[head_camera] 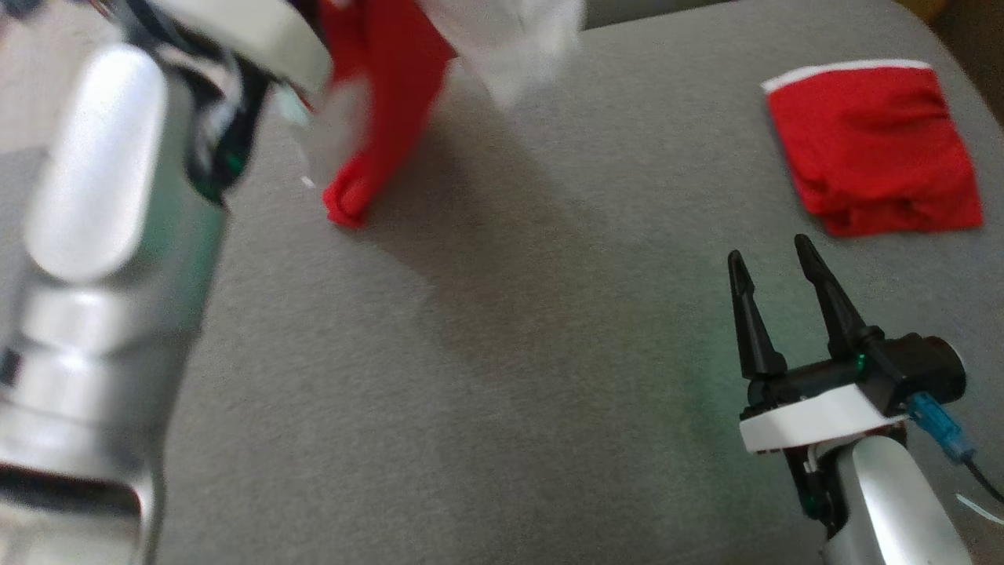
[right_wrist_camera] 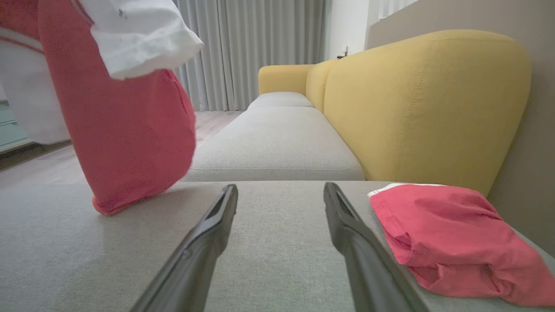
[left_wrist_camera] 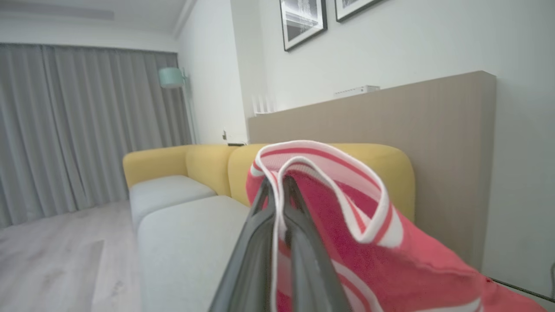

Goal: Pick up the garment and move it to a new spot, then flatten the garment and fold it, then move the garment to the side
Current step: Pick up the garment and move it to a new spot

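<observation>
Your left hand (left_wrist_camera: 277, 184) clenches the red-and-white garment (head_camera: 384, 94), its tip touching the grey cushion (head_camera: 510, 353); your right hand (head_camera: 769, 249) hovers released above it. Placing, flattening and folding seemingly remain.

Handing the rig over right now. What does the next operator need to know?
Left end effector: shut on the garment at a white-trimmed edge, lifted, with its lower end at or near the cushion.
Right end effector: open, empty, low over the cushion.
Folded red piece: lies far right on the cushion, apart from both.
Done: pickup.
Left: set down at the new spot, flatten, fold, move aside.
</observation>
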